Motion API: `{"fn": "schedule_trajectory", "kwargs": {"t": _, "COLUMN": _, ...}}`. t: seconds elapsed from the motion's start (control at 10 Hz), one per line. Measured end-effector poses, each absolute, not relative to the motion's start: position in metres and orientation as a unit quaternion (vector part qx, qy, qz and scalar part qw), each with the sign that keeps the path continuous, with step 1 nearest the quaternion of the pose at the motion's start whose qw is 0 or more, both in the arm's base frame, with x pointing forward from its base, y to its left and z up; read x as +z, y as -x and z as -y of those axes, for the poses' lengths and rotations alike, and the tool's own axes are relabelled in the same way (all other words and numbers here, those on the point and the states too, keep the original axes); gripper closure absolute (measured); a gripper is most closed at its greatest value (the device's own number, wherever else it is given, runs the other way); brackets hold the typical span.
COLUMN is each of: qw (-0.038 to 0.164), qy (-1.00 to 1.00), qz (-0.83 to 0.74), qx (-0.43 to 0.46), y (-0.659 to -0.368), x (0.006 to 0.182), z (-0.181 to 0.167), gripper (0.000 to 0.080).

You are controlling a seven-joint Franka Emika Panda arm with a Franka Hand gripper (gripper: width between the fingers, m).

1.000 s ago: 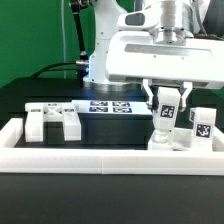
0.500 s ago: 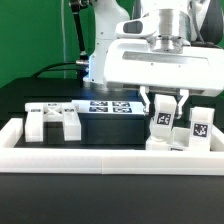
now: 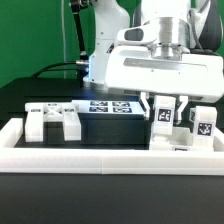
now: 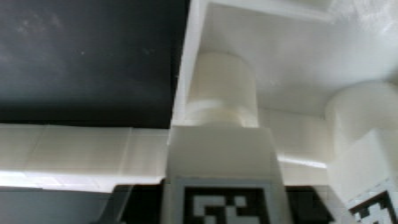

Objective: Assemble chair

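My gripper hangs at the exterior view's right, shut on a white chair post whose square tag faces the camera. The post stands upright, its lower end down among white parts just inside the border frame's corner. In the wrist view the held post fills the centre with its tag, and a rounded white peg extends beyond it. A second tagged post stands close by, towards the exterior view's right. One chair piece with two blocky legs sits at the left.
The low white border frame runs along the front and up both sides. The marker board lies behind the centre. The arm's wide white body hangs low over the right half.
The arm has come down a little with the post still in the jaws. The second post and the white part under it have shifted a little.
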State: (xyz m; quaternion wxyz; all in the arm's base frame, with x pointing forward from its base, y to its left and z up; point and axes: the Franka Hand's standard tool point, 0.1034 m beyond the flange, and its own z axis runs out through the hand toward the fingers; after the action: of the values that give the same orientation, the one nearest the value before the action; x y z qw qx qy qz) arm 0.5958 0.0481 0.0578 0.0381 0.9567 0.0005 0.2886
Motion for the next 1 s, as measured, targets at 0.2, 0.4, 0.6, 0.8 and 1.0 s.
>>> {"fn": "schedule_trajectory", "kwargs": {"t": 0.2, "qw": 0.036, "qy": -0.96, "qz": 0.002, "qx": 0.278, "y": -0.5958, "x": 0.0571, "z": -0.0478, "gripper": 0.0509}}
{"fn": "schedule_trajectory", "kwargs": {"t": 0.4, "qw": 0.035, "qy": -0.962, "qz": 0.002, "qx": 0.272, "y": -0.5943, "x": 0.0547, "z": -0.0481, "gripper": 0.029}}
{"fn": "schedule_trajectory", "kwargs": {"t": 0.6, "qw": 0.035, "qy": -0.962, "qz": 0.002, "qx": 0.272, "y": -0.5941, "x": 0.0543, "z": -0.048, "gripper": 0.018}}
{"fn": "schedule_trajectory", "kwargs": {"t": 0.8, "qw": 0.034, "qy": -0.963, "qz": 0.004, "qx": 0.266, "y": -0.5944, "x": 0.0573, "z": -0.047, "gripper": 0.0159}}
{"fn": "schedule_trajectory", "kwargs": {"t": 1.0, "qw": 0.033, "qy": -0.963, "qz": 0.004, "qx": 0.268, "y": -0.5953, "x": 0.0617, "z": -0.047, "gripper": 0.0151}}
